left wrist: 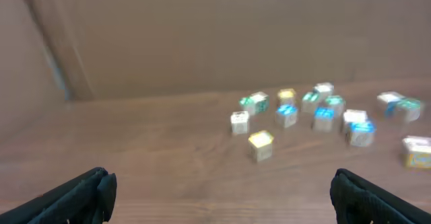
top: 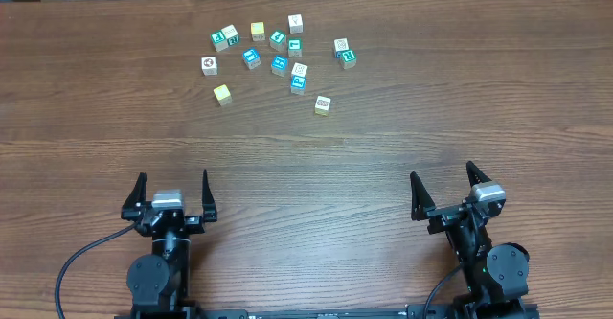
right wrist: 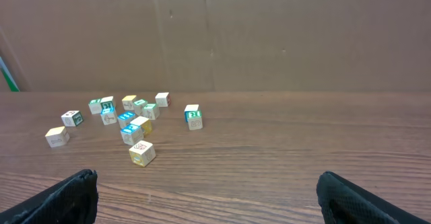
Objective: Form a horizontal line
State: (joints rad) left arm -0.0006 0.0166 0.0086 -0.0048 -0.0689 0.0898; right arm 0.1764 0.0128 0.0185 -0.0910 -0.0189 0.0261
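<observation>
yellow-green cube (top: 222, 94) | alone, flat | cream-white cubes (top: 209, 64) | scattered, apart

left arm (top: 153, 276): raised | left fingers (top: 137, 193): spread wide | right arm (top: 498, 266): raised | right fingers (top: 417, 194): spread wide

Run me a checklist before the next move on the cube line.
1. left end effector open and empty: ok.
2. right end effector open and empty: ok.
3. yellow-green cube stands apart from the others, graspable: ok.
4. cream-white cube nearest the right arm stands apart: ok.
5. Four cubes touching in a row: not ok, they lie scattered.
6. Printed marks legible: cannot tell.
</observation>
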